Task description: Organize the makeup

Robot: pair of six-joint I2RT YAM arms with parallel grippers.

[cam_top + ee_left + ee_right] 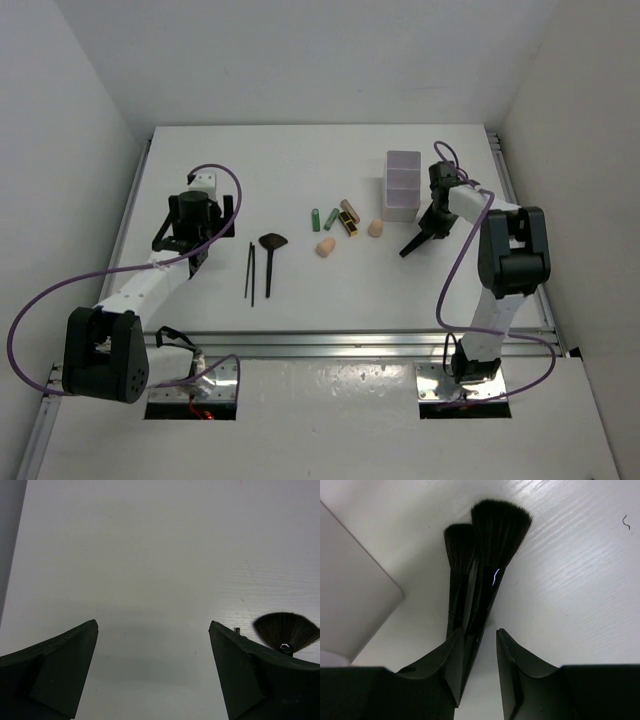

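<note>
The makeup lies mid-table: a black fan brush (270, 245), two thin black sticks (250, 270), two green tubes (316, 218), a tan tube (350, 208), a black-gold tube (346, 223) and two peach sponges (326, 247) (375, 228). My right gripper (430, 228) is low over the table by the white box (402, 185). In the right wrist view two black brushes (492, 535) lie side by side against its left finger, and its jaws (479, 631) are slightly apart, the right finger clear of them. My left gripper (190, 238) is wide open and empty (153, 622), left of the fan brush (286, 630).
The white three-compartment box shows as a pale corner at the left of the right wrist view (350, 605). White walls enclose the table on three sides. A metal rail (330, 345) runs along the near edge.
</note>
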